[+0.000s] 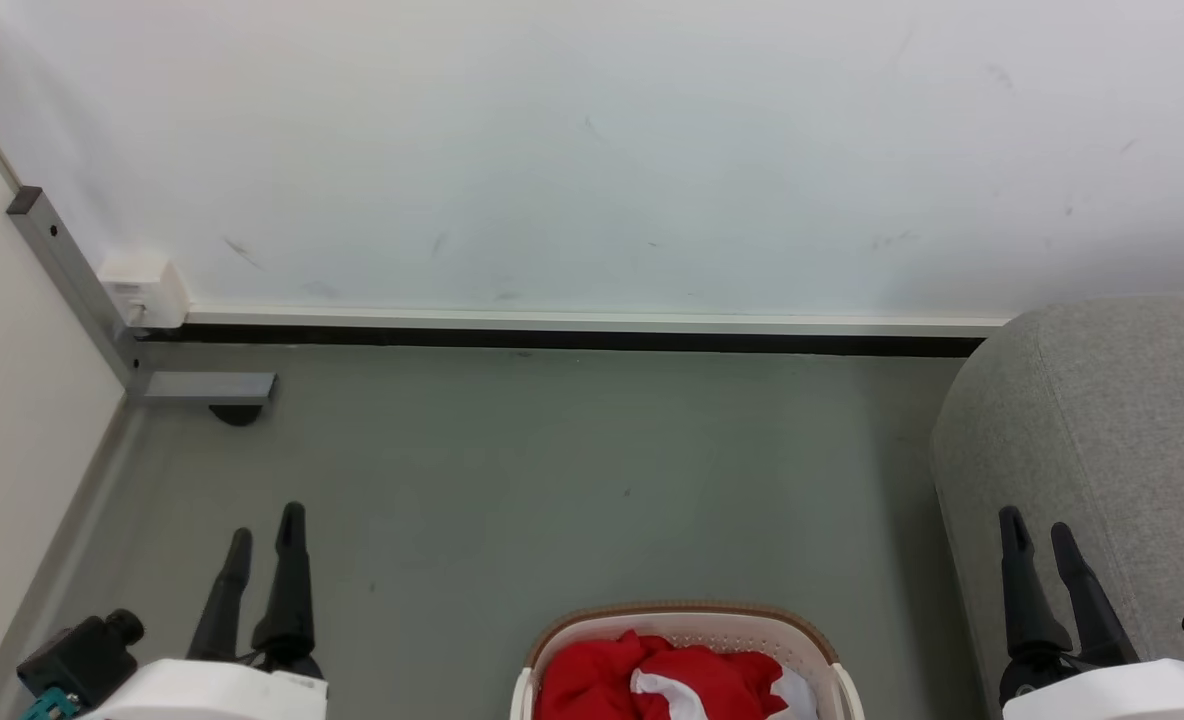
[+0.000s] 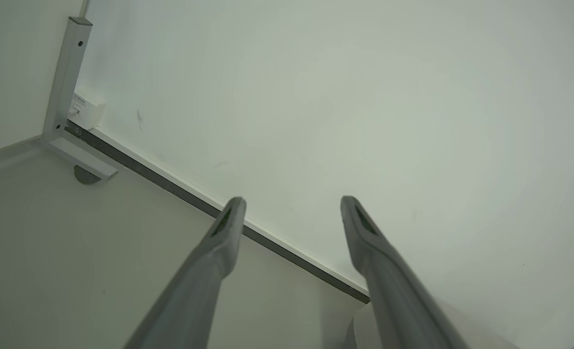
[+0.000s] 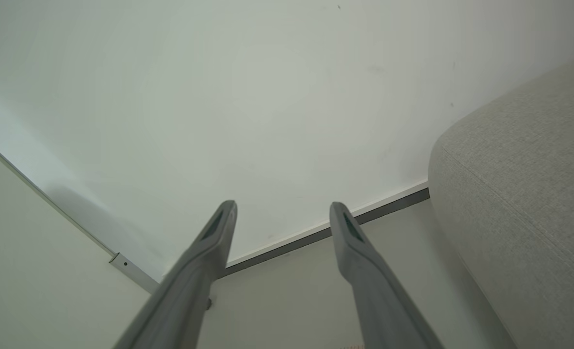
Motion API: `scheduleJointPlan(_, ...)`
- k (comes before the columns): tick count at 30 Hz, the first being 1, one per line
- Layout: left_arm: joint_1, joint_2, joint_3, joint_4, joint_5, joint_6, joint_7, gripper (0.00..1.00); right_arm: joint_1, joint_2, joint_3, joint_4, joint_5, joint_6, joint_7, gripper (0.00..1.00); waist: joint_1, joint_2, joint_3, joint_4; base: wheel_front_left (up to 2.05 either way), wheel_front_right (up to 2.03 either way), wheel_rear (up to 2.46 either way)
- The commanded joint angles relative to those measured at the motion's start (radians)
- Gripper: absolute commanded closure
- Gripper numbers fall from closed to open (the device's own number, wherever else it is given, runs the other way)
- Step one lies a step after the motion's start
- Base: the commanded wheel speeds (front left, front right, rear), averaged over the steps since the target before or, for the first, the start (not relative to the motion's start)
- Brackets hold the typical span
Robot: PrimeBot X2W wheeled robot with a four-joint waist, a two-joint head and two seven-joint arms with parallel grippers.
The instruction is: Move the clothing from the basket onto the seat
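Right now your left gripper [image 1: 266,522] and right gripper [image 1: 1036,522] both hang parted and empty. You'll find the clothing [image 1: 602,680] heaped in the basket [image 1: 687,608] between them, the seat [image 1: 1102,430] beside the right gripper.

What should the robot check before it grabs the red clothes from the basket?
1. Left gripper open, holding nothing: ok.
2. Right gripper open, holding nothing: ok.
3. Bright red and white fabric clothing lies in the cream perforated plastic basket: ok.
4. Whole basket in head view: not ok, the bottom edge cuts it off.
5. Light grey upholstered seat stands at the robot's right: ok.
6. Room on the seat's top: cannot tell.
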Motion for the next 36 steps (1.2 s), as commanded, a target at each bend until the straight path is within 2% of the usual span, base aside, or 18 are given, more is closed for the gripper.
scheduleJointPlan(1,0.0,0.017,-0.008,-0.014,0.048,0.01,-0.011,0.0,-0.003,-0.006,-0.004,-0.007,-0.046,-0.001,-0.01,0.0,0.0,0.0,-0.001,0.0,0.0,0.0,0.0)
scheduleJointPlan(17,0.007,0.059,-0.062,-0.009,0.224,0.07,-0.056,0.0,0.0,0.013,-0.003,0.001,-0.257,-0.001,-0.055,0.0,0.0,0.0,-0.003,-0.006,0.0,0.0,0.0)
scheduleJointPlan(36,0.017,0.071,-0.087,-0.004,0.385,0.087,-0.101,0.0,0.009,0.018,0.012,-0.005,-0.426,-0.001,-0.102,0.0,0.0,0.0,-0.007,-0.008,0.0,0.0,0.0)
